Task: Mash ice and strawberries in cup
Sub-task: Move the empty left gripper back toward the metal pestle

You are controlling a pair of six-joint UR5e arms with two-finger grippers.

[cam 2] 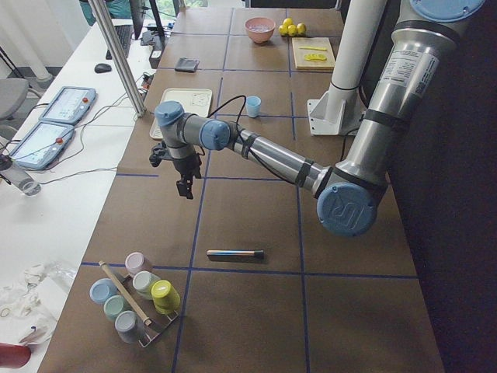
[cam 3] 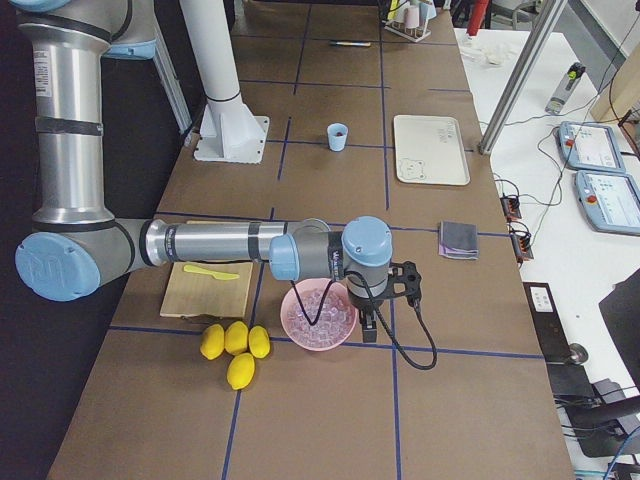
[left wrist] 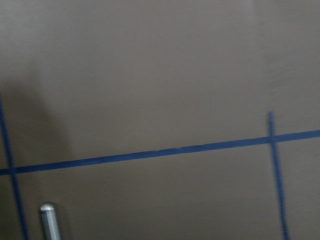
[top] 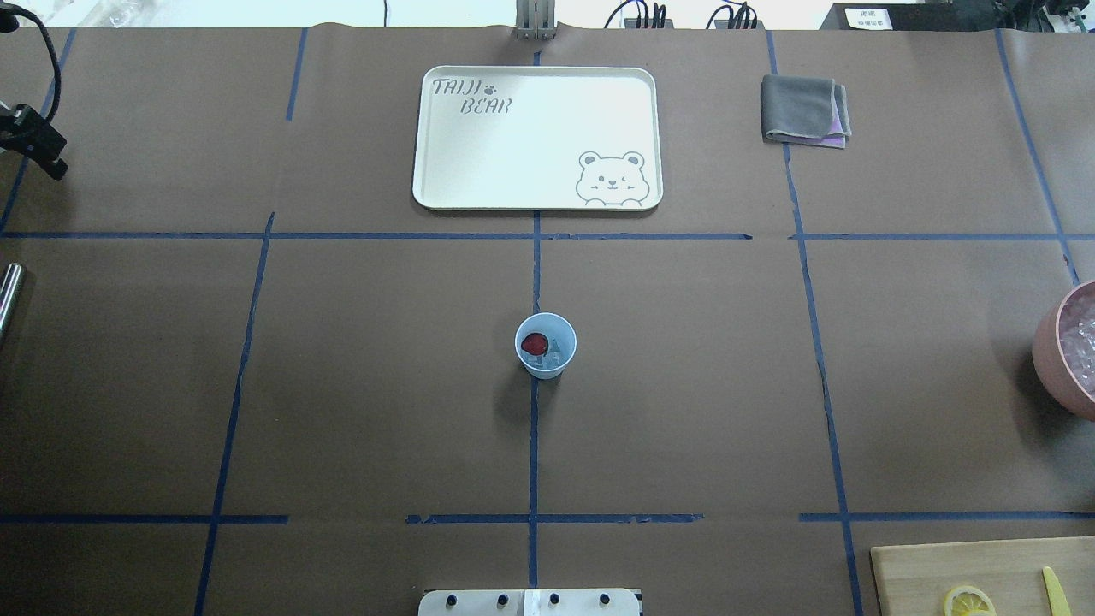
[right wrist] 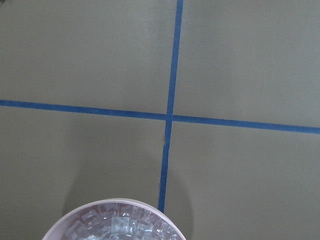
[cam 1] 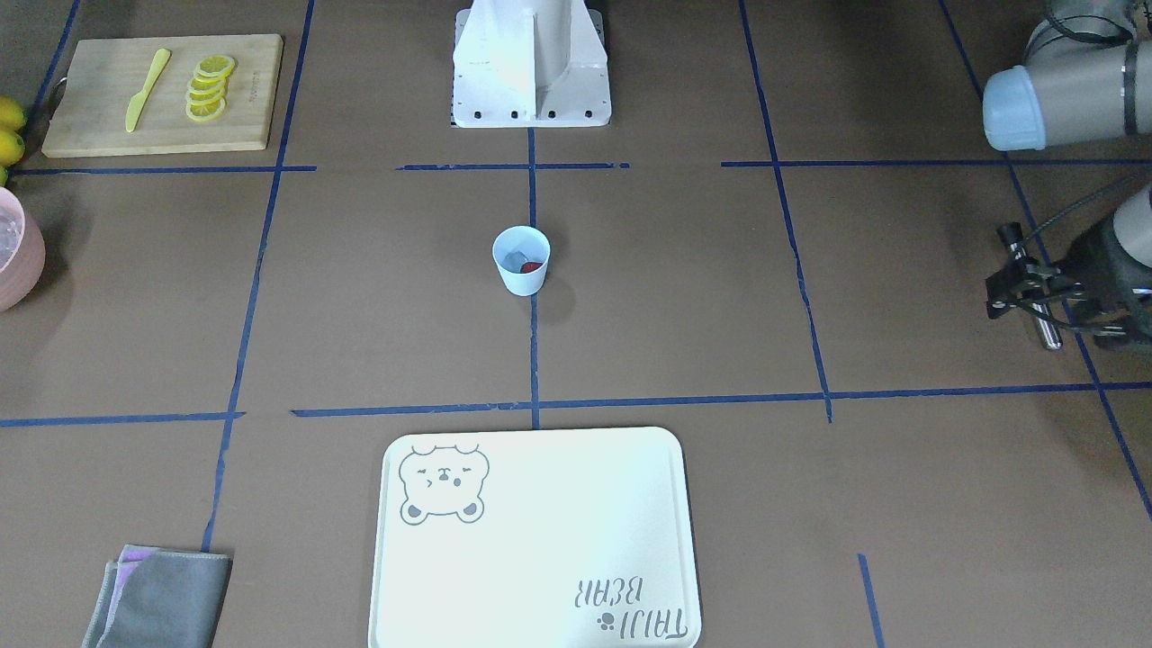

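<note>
The cup (cam 1: 521,260) (top: 546,345) is a small pale-blue tumbler standing upright at the table's middle, on a blue tape line. Inside it lie a red strawberry (top: 535,344) (cam 1: 532,266) and clear ice (top: 553,357). My left gripper (cam 1: 1003,270) (cam 2: 185,189) hangs above the table far off to the cup's side, holding nothing; it is open. A metal rod (cam 2: 235,254) (cam 1: 1048,328) lies on the table close to it. My right gripper (cam 3: 372,325) shows only in the exterior right view, at the pink bowl's rim; its state cannot be told.
A pink bowl (cam 3: 319,316) (top: 1065,351) of ice stands at the right end, with lemons (cam 3: 235,345) and a cutting board (cam 1: 162,94) carrying lemon slices and a yellow knife. A white bear tray (top: 537,137), a grey cloth (top: 804,109) and a rack of cups (cam 2: 136,299) are also here.
</note>
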